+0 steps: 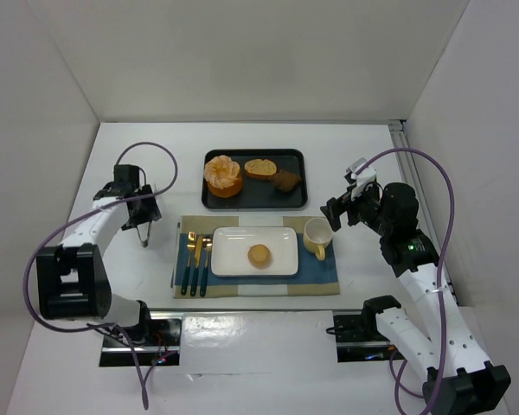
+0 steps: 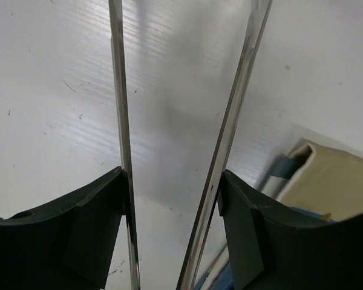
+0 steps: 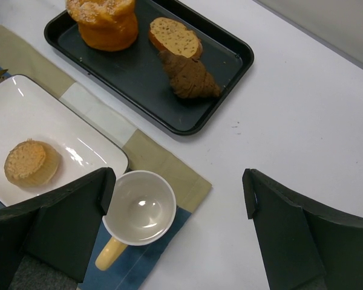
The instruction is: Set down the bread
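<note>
Sitting in the middle of the white plate (image 1: 233, 242), the bread (image 1: 259, 254) looks placed. It is well off to the right of the left gripper (image 1: 141, 220), past the cutlery (image 1: 195, 259). That gripper squeezes thin metal tongs (image 1: 144, 235). I think the best move is to keep the tongs away so the bread is not bumped. The right gripper (image 1: 336, 214) hangs wide apart just beside the yellow cup (image 1: 317, 237), holding nothing.

both arms: white shells w/ black joints, i.e. left arm (image 1: 104, 222) & right arm (image 1: 432, 294). big boxy black block (image 1: 65, 281) low on each. a purple cable (image 1: 151, 147) loops off each arm. left gripper (image 2: 172, 199) & right gripper (image 3: 178, 199): matte, near-black fingers (image 3: 66, 223), chunky, angular, flat inner faces.
</note>
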Controlling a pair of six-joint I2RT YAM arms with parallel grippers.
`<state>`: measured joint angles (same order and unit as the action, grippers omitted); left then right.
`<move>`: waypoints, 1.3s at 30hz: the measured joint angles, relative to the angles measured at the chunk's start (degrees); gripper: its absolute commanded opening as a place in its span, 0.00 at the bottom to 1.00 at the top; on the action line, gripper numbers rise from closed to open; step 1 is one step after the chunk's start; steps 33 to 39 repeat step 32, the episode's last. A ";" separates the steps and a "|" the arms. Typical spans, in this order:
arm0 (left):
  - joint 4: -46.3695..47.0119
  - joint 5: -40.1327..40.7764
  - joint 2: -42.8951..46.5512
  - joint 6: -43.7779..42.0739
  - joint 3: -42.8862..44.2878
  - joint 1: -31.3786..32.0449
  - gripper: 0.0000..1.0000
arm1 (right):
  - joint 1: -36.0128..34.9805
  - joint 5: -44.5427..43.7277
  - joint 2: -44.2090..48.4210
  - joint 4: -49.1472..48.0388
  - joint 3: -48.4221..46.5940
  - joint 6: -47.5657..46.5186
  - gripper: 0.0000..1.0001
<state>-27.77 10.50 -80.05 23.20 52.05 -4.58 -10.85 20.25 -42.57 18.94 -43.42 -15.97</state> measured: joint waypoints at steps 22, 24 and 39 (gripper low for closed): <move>-1.18 -7.34 -15.17 -3.74 4.55 -4.15 1.00 | 0.00 0.15 0.44 0.02 0.00 0.00 1.00; -1.22 -7.54 -13.25 -3.39 4.44 -4.13 1.00 | 0.00 0.17 0.44 0.00 0.00 0.02 1.00; 2.78 -10.45 10.73 -1.64 1.95 -0.11 1.00 | 0.00 0.07 -1.33 0.00 -0.02 2.27 1.00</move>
